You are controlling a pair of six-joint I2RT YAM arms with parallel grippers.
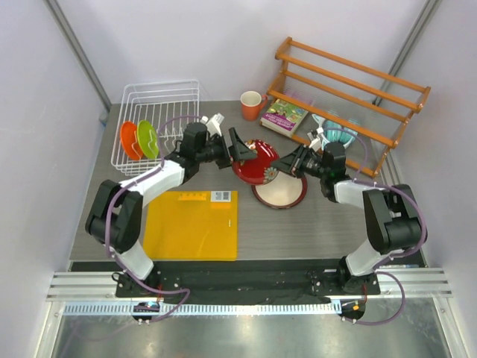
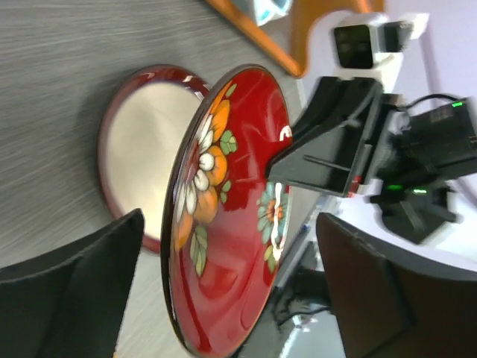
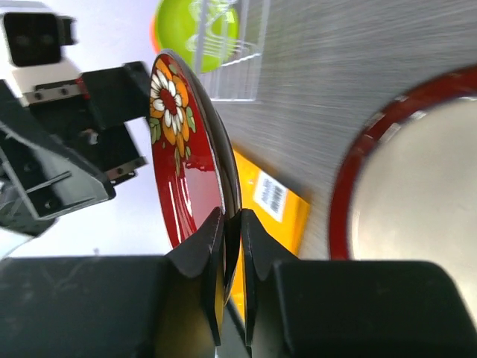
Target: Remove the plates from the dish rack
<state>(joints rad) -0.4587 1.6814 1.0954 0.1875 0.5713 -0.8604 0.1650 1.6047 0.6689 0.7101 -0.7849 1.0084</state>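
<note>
As R-gripper nips plate rim, L-gripper clear.

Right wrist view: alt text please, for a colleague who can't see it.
The right pincer is shut on the rim of a dark red round plate with painted flowers, held on edge above the grey table. The left pincer stands open at left; a cream, red-rimmed round plate lies flat at right.
</note>
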